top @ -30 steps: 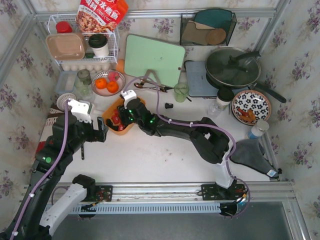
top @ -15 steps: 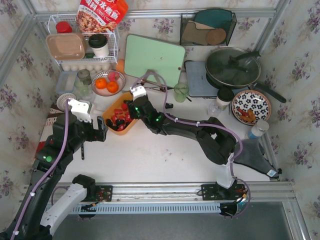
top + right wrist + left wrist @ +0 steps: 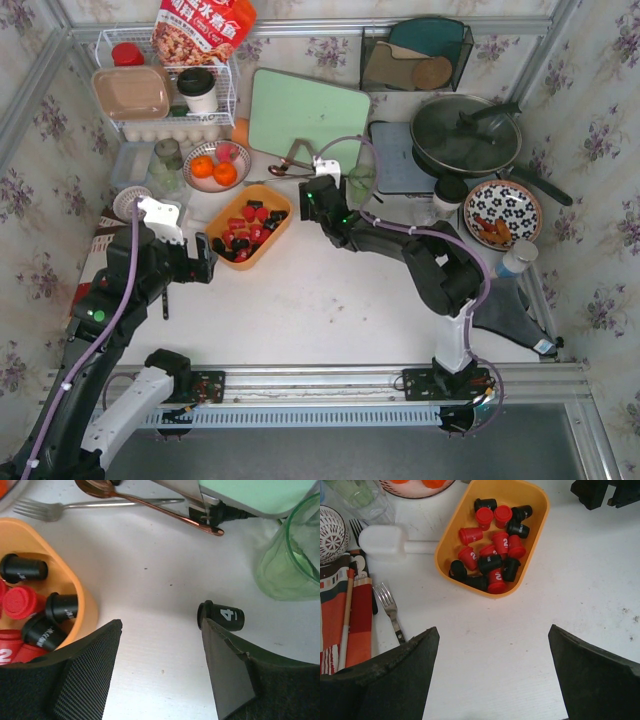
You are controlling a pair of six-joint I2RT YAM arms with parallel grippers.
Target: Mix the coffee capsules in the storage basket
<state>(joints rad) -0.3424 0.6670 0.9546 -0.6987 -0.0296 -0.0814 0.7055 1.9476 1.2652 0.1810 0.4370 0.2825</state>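
Holding coffee capsules (image 3: 492, 545): storage basket (image 3: 540, 502)

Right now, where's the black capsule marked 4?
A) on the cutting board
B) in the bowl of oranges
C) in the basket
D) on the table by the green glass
D: the black capsule lies on its side on the table, outside the basket and near the green glass.
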